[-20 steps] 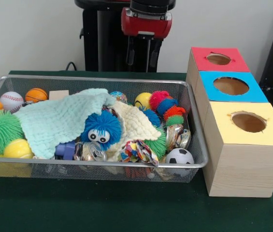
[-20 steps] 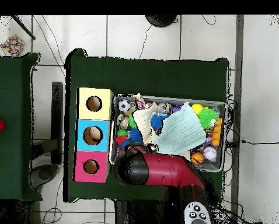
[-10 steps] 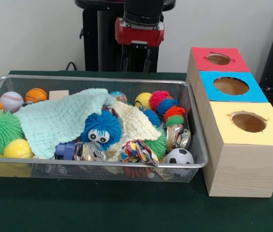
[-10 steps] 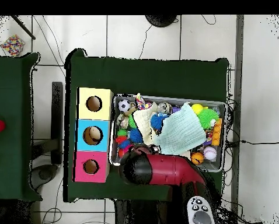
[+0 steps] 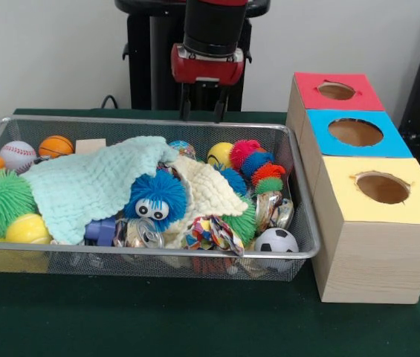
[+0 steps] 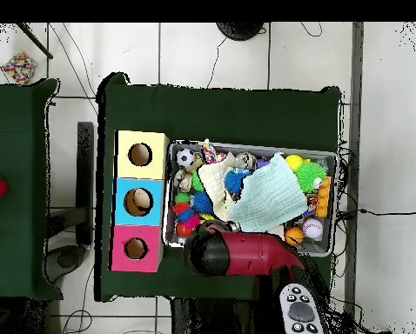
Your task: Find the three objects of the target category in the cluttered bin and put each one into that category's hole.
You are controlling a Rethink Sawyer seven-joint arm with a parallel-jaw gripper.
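Note:
The wire mesh bin [image 5: 143, 253] holds a jumble of toys. The blue fuzzy puffball with googly eyes [image 5: 155, 199] lies in its middle, between a mint cloth [image 5: 91, 186] and a cream cloth [image 5: 206, 190]; it also shows in the overhead view [image 6: 237, 180]. No brown monkey plush shows. The red-surround hole [image 5: 336, 91] tops the farthest wooden box, at the bin's right. My gripper [image 5: 202, 111] hangs open and empty above the bin's far rim, behind the puffball. In the overhead view the red arm [image 6: 224, 254] hides it.
Blue-surround hole [image 5: 354, 132] and yellow-surround hole [image 5: 382, 187] lie nearer than the red one. The bin also holds a green spiky ball [image 5: 0, 202], baseball [image 5: 18, 155], basketball [image 5: 55, 146], soccer ball [image 5: 276, 241], crushed cans [image 5: 144, 233] and coloured spiky balls [image 5: 258, 165].
The gripper has moved left in the front view and come lower toward the bin's far rim. Nothing in the bin has moved.

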